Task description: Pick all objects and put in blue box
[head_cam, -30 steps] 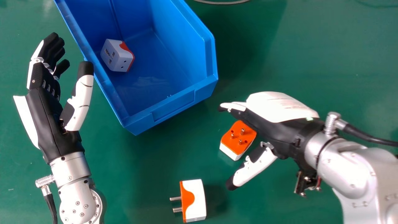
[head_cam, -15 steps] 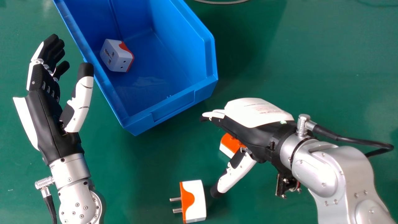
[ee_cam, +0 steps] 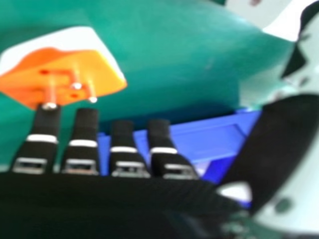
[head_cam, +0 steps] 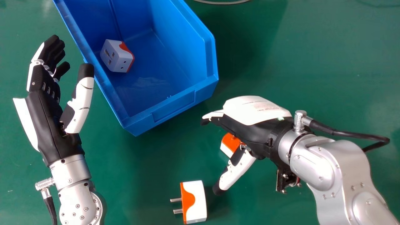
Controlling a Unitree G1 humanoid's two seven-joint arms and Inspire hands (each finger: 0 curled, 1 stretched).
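Note:
My right hand is over an orange and white plug adapter, covering part of it; its fingers are extended and the thumb stands apart. In the right hand view, the adapter lies pins up by the fingertips of my right hand. A second adapter lies on its side nearer the front, pins pointing left. A third adapter sits inside the blue box. My left hand is left of the box, open, holding nothing.
The green table surrounds everything. The box's near corner lies between the two hands. A grey cable crosses the far edge behind the box, and a black cable loops off my right wrist.
My right hand has moved left and slightly nearer the front, now hiding more of the adapter under it. Over the last half second it has risen slightly in the view. My left hand has barely shifted.

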